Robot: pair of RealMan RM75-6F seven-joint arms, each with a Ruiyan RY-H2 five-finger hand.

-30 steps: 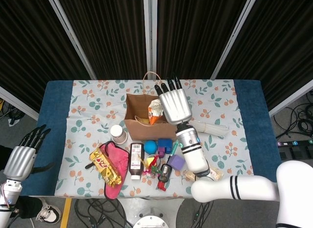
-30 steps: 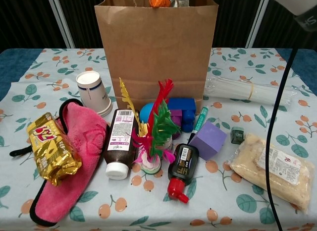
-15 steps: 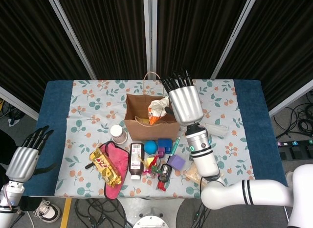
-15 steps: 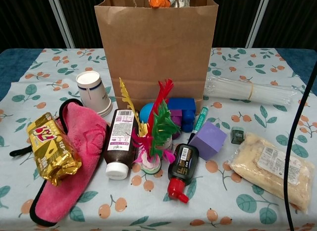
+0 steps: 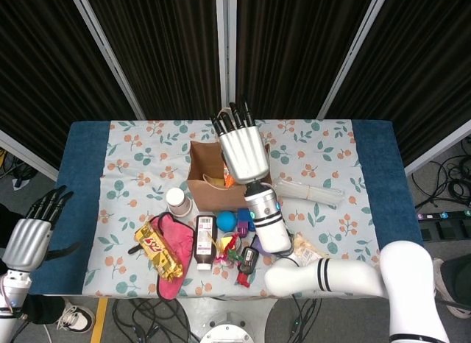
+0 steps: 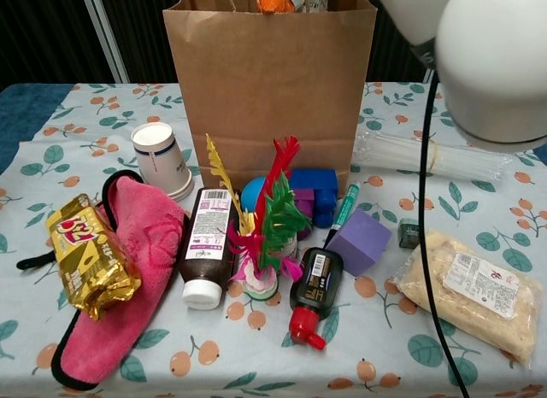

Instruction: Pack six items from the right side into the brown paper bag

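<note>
Floral tablecloth (image 5: pixel 147 155) bears upright brown paper bag (image 6: pixel 269 86), mouth upward.

We're in a robot test lab. Black curtains (image 5: pixel 294 48) on metal frames ring the table (image 5: pixel 375 181), and loose cables (image 5: pixel 445 188) trail across the floor.

Right hand (image 5: pixel 243 153) now leftward over bag (image 5: pixel 200 187)

Head view: high, looking down, whole table (image 5: pixel 88 210). Chest view: low, close, frontal. Shared: paper bag (image 6: pixel 269 82).
</note>
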